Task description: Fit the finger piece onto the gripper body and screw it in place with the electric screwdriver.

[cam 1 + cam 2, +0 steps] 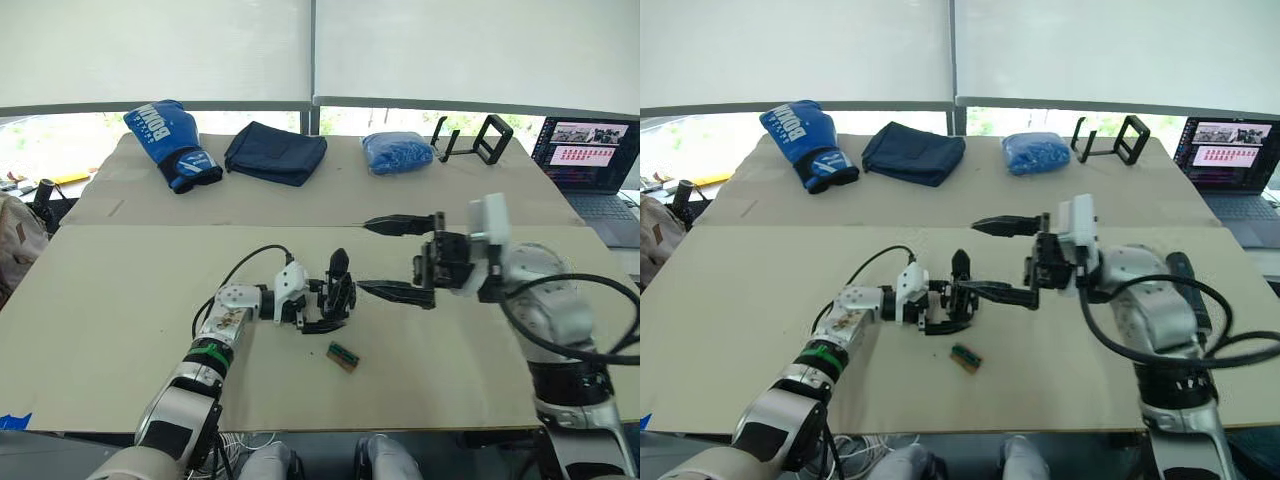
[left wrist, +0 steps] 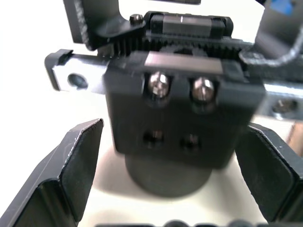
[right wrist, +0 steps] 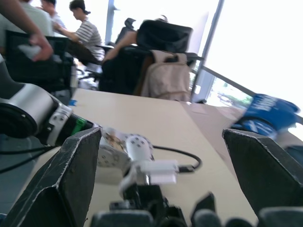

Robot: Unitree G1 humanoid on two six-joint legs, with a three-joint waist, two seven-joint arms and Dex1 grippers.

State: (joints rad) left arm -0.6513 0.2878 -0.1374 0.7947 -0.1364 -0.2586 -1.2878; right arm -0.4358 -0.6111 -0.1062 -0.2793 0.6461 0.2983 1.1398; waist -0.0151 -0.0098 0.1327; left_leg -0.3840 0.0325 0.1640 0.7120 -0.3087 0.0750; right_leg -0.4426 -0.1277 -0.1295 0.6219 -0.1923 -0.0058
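The gripper body (image 1: 340, 276), a small black assembly with one upright pointed finger, stands on the table near the middle. In the left wrist view its round base, gear rack and two silvery screws (image 2: 182, 90) fill the space between my fingers. My left gripper (image 1: 334, 306) is open and straddles the body, with a strip of table showing between one finger (image 2: 71, 175) and the base. My right gripper (image 1: 976, 256) hovers just right of the body, wide open and empty, its lower fingertip (image 1: 978, 288) close to the body. The finger piece is out of view, and the electric screwdriver is partly hidden behind my right arm.
A tiny green-and-brown block (image 1: 343, 356) lies just in front of the body. At the table's back are a blue boxing glove (image 1: 172, 143), a dark folded cloth (image 1: 275, 152), a blue bag (image 1: 397, 152), a black stand (image 1: 470, 140) and a laptop (image 1: 590, 150). People sit beyond the table's left end (image 3: 85, 28).
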